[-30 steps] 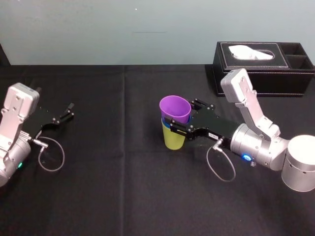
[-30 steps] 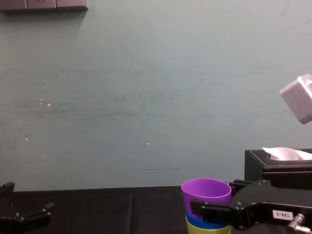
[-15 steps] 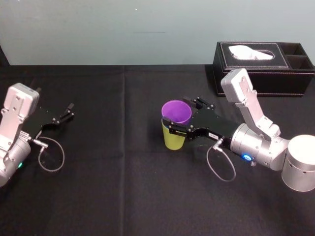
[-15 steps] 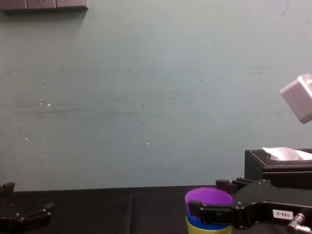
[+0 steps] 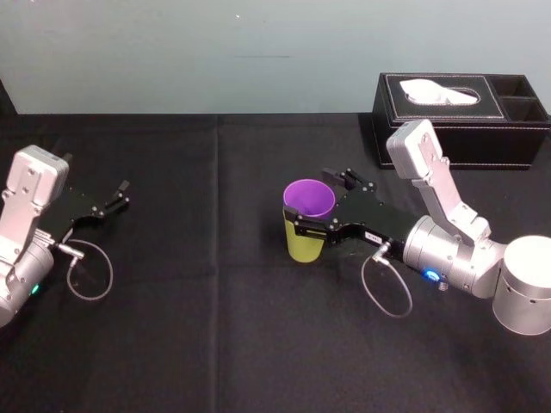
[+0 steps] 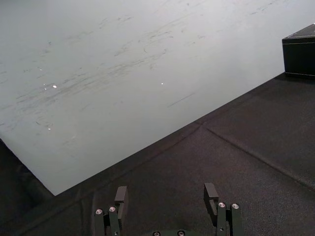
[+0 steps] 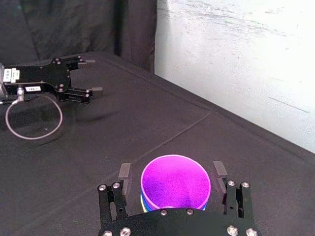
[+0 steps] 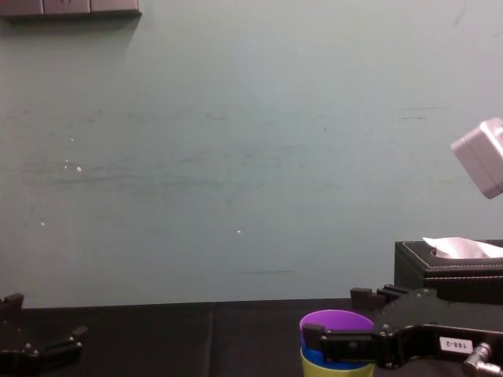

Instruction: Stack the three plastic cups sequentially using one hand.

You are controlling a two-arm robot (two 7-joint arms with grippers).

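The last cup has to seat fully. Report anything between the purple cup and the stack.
Nothing visible does. The purple cup sits nested in the blue cup, itself in the yellow-green cup. The right gripper is open, fingers either side of the rim. The left gripper rests far left.

Wall (image 8: 236, 157): pale teal, plain, marked with faint scuffs. Counter (image 5: 215, 327): covered in black cloth, one seam seen running front to back. Dark curtain (image 7: 74, 29): hung at the wall's left end. Grey panel (image 8: 71, 8): mounted high on the wall.
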